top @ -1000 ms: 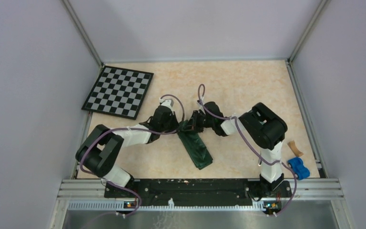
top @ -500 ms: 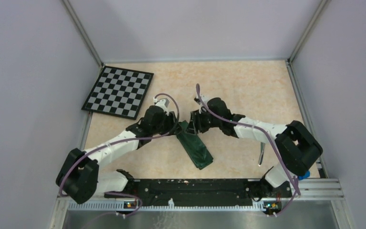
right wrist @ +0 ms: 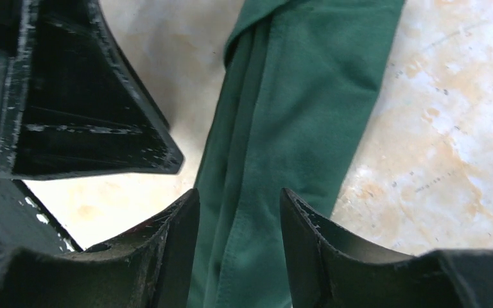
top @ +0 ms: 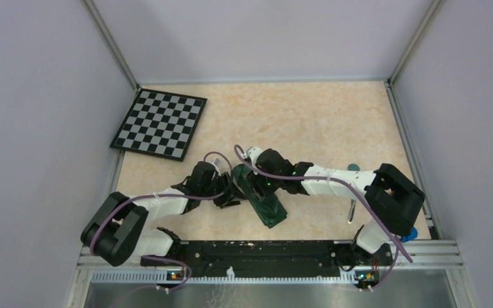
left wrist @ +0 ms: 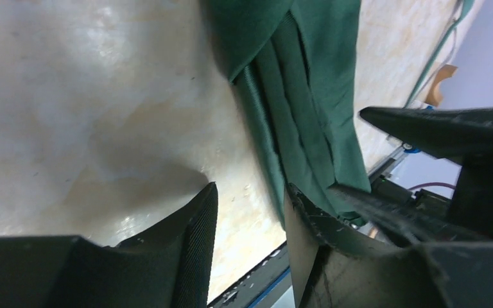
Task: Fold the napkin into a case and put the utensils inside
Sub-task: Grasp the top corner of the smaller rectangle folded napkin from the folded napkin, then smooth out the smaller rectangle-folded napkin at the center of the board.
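The dark green napkin (top: 264,200) lies folded into a long narrow case, running diagonally toward the near edge. My left gripper (top: 229,194) stands open at its left edge; in the left wrist view its jaws (left wrist: 250,208) are apart over bare table, with the cloth (left wrist: 308,96) just to the right. My right gripper (top: 249,181) is open and low over the strip's far part, its jaws (right wrist: 239,208) straddling the cloth (right wrist: 308,96) without pinching it. A silver utensil handle (top: 351,210) and a teal head (top: 353,167) peek out from behind the right arm.
The black-and-white checkered board (top: 160,122) lies at the far left. A blue two-lobed object (top: 412,232) is mostly hidden behind the right arm's base. A tan wooden piece (left wrist: 440,77) shows in the left wrist view. The black rail (top: 257,250) runs along the near edge.
Both grippers have opened and let go of the cloth's far end. Both have moved toward the near edge along the strip, and the strip has stayed in place.
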`<action>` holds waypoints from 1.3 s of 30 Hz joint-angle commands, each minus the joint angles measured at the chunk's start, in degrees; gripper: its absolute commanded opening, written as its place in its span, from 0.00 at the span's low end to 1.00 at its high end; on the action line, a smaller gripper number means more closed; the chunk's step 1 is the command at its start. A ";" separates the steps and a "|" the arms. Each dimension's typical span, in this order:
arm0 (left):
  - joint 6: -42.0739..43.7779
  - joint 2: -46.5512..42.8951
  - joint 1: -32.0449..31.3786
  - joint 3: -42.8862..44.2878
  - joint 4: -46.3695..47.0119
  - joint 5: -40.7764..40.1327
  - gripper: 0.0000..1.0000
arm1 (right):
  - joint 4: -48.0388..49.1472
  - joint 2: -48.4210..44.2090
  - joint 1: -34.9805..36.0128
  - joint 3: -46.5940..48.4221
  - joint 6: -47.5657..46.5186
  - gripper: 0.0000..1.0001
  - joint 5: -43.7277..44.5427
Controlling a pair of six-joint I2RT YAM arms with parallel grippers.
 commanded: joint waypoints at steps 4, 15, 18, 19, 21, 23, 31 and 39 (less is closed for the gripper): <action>-4.40 5.51 0.30 0.22 11.76 3.03 0.32 | -0.37 3.38 3.58 3.29 -1.78 0.49 6.12; -5.81 11.83 0.29 -1.09 19.48 3.26 0.08 | -0.31 6.50 5.17 5.01 -0.14 0.30 6.83; -5.95 11.92 0.20 -2.13 20.47 2.85 0.05 | -1.21 5.43 5.26 6.13 1.08 0.14 5.90; -6.10 11.79 0.19 -2.67 20.89 2.61 0.04 | -1.24 5.02 5.26 6.37 1.75 0.11 5.42; -6.52 11.69 0.18 -3.51 21.73 2.16 0.03 | -1.15 4.61 5.31 7.01 2.96 0.04 3.40; -7.13 11.63 0.18 -4.09 22.60 2.13 0.02 | -0.46 5.19 5.26 7.29 4.10 0.00 1.08; -7.83 10.66 -0.18 -4.72 23.19 1.19 0.00 | 2.99 7.98 5.26 4.40 8.02 0.00 -0.86; -2.34 4.77 -0.04 -3.93 15.42 -1.42 0.08 | 7.14 9.43 3.65 -0.49 9.88 0.10 0.00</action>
